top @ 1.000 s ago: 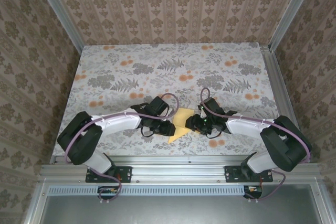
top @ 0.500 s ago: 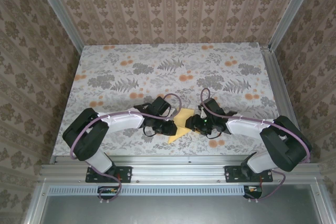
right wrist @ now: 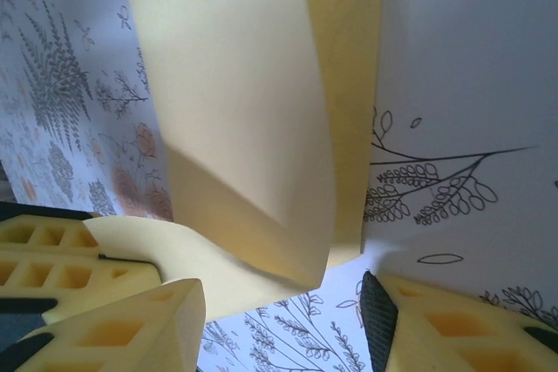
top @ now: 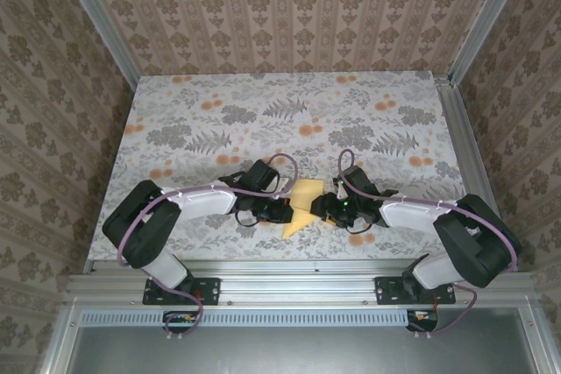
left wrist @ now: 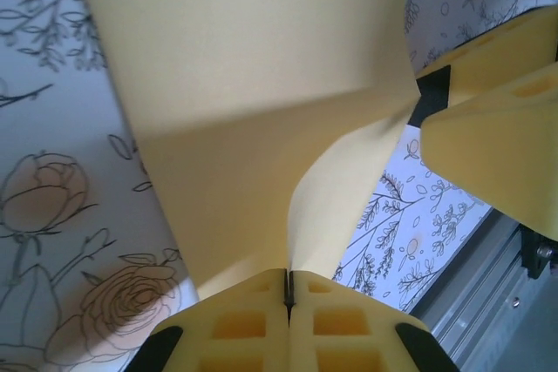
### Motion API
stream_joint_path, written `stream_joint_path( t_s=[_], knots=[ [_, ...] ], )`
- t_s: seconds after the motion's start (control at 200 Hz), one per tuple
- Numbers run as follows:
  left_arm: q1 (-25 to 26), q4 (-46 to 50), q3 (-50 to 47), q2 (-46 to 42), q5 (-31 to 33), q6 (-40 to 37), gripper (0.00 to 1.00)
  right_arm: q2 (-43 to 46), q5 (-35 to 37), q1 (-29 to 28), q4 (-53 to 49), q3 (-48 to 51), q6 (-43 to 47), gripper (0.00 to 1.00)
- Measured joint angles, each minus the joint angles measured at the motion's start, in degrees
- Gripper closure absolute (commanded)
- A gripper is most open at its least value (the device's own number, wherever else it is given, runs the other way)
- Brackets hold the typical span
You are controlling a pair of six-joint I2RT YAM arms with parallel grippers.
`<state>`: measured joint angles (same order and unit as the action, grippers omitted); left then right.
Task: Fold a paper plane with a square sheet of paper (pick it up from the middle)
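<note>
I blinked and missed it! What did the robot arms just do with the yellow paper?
The left jaws closed, pinching the edge of the square sheet of paper. The right jaws stayed open beside it; the sheet stayed between both arms.

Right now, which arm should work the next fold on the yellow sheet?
Right, probably. The left gripper is shut on an edge of the square sheet of paper, anchoring it; the right gripper stands open astride the curled flap, free to close on it.

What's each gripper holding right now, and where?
The left gripper is shut on the square sheet of paper, pinching a lifted edge; the right gripper is open, holding nothing.
</note>
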<state>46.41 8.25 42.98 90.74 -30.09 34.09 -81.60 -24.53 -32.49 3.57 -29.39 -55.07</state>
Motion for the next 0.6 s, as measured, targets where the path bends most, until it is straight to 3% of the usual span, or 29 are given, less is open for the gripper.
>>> stream_joint_path(
  t_s=[0.6],
  knots=[
    [-1.2,-5.2,-2.9,-1.9,-3.2,2.3,0.91,0.2,-4.3,0.7,11.8,2.5,-6.7,0.47]
  ],
)
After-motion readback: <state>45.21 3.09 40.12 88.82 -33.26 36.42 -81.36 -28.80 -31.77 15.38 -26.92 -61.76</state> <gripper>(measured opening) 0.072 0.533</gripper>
